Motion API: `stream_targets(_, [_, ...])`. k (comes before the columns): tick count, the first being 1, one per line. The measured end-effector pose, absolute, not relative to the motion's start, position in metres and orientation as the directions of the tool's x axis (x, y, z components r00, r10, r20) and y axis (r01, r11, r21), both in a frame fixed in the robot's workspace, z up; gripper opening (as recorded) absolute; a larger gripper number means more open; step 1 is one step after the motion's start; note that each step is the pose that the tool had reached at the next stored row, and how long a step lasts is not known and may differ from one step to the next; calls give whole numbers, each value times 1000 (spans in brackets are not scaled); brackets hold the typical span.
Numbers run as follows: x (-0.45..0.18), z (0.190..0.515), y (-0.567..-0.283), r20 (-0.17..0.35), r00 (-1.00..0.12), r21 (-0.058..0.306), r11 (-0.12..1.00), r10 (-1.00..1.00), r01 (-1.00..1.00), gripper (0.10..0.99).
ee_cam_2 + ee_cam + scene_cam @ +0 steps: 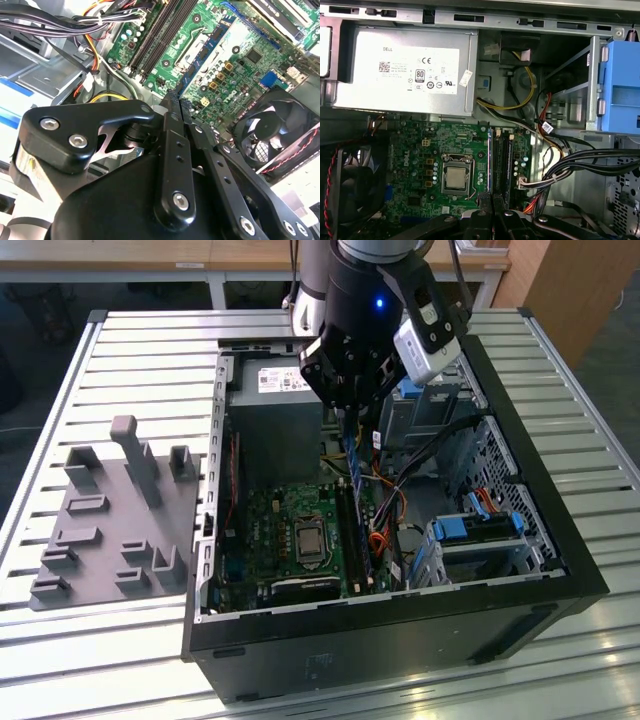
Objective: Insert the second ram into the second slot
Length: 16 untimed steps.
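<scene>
- Currently the black end effector [347, 410] is clamped shut on the top edge of the long, thin blue circuit-board stick [352, 465], the second ram. In the second wrist view the fingers pinch together on it.
- Stick hangs roughly upright, slightly tilted, inside the open black tower case [400, 640] lying on its side on the slatted metal bench [140, 360].
- Its lower end sits over the green motherboard [415, 150], near the pair of long black memory slots [501, 160] beside the processor socket.
- Judgement: pick-up and carry are done, insertion is not. The stick stands well proud of the slots, not seated.
- Cannot tell whether the lower edge touches a slot, or whether the neighbouring slot already holds a stick.
- Grey moulded parts fixture [110, 530] lies on the bench at the exterior view's left.
</scene>
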<state>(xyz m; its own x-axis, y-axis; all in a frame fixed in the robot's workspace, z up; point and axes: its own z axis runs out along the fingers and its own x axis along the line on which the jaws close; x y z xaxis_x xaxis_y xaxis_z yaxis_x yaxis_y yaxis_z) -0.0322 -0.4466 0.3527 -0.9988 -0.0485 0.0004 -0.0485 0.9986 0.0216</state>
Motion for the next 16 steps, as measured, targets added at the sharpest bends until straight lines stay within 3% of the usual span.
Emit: stream_targets(16, [-32,349,-447,0,-999,21,999,-48,-48,129])
